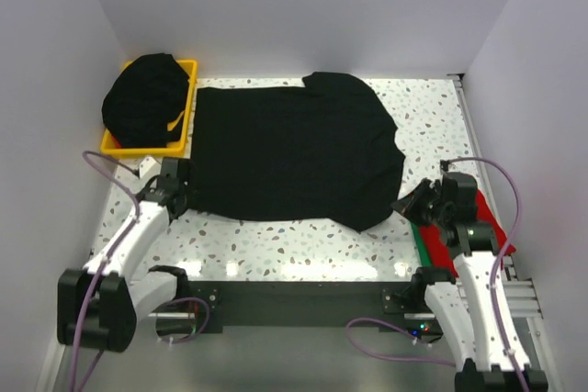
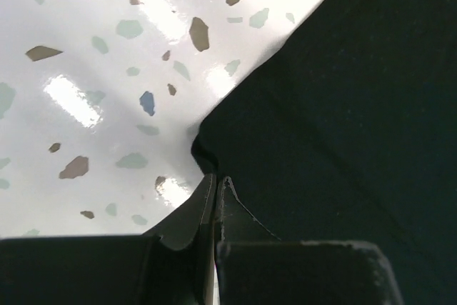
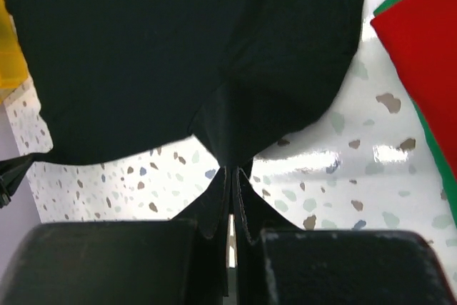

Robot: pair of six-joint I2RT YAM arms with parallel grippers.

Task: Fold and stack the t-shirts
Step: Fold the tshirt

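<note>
Left wrist view shows the left pincer [image 2: 216, 192] shut, its fingers pressed together on the near-left corner of the black t-shirt [image 2: 335, 119], with bare speckled table [image 2: 93, 55] to the left. On the right wrist view the right pincer [image 3: 232, 173] is likewise clamped on that shirt's near-right edge, and the cloth rises in a small tent into the fingertips. Just to the right of this grip lies the red t-shirt [image 3: 421, 55], flat at the table's near-right corner over a green edge [image 1: 419, 245]; from above, the right arm [image 1: 473, 254] lies across it and hides much of it. The black t-shirt lies spread over the middle of the table between the two arms. At the far left, just beside the shirt, stands the yellow bin [image 1: 191, 89] holding a heap of black t-shirts [image 1: 147, 98] that rises above its rim.
</note>
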